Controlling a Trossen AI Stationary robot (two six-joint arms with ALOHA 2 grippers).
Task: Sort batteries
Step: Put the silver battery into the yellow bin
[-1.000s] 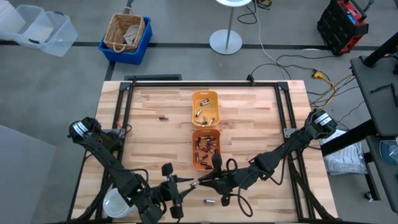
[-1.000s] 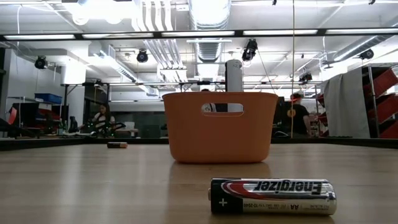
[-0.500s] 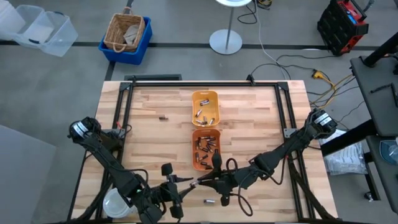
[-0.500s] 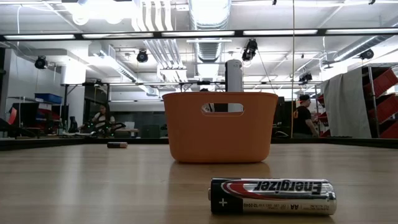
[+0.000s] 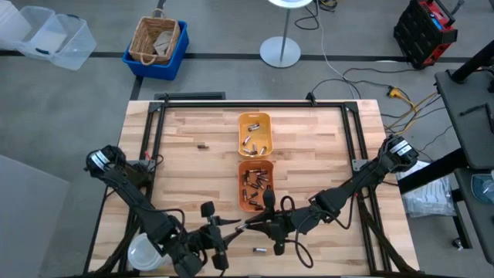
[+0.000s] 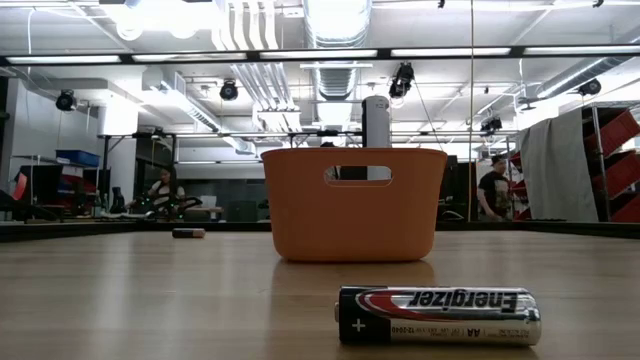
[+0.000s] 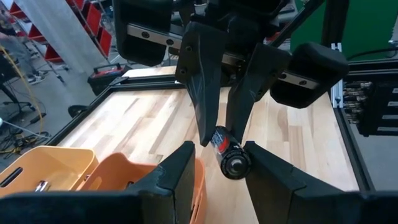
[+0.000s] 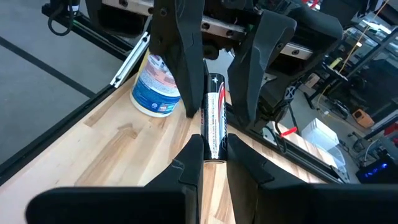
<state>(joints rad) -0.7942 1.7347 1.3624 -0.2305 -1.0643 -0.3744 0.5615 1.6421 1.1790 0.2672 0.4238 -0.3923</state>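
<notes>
High view: both grippers meet nose to nose at the table's near edge, just below the orange tray (image 5: pixel 241 202).
The left gripper (image 5: pixel 225 228) and right gripper (image 5: pixel 248 225) face each other there; batteries (image 5: pixel 255 182) lie in the orange tray and in the yellow tray (image 5: pixel 241 131) beyond it, a loose battery (image 5: pixel 261 250) lies near the grippers, and a stray battery (image 5: pixel 202 145) lies well off to the left. Low view: the loose battery lies on its side in front of the orange tray, with people in the room behind. Left wrist view: the held battery (image 7: pixel 227 154) is pinched by the right gripper's fingers, while the left fingers (image 7: pixel 184 163) stand spread on either side of its end. Right wrist view: the right fingers (image 8: pixel 194 152) are clamped on the held battery, above the wood, and a white tub (image 8: pixel 155 87) stands nearby.
</notes>
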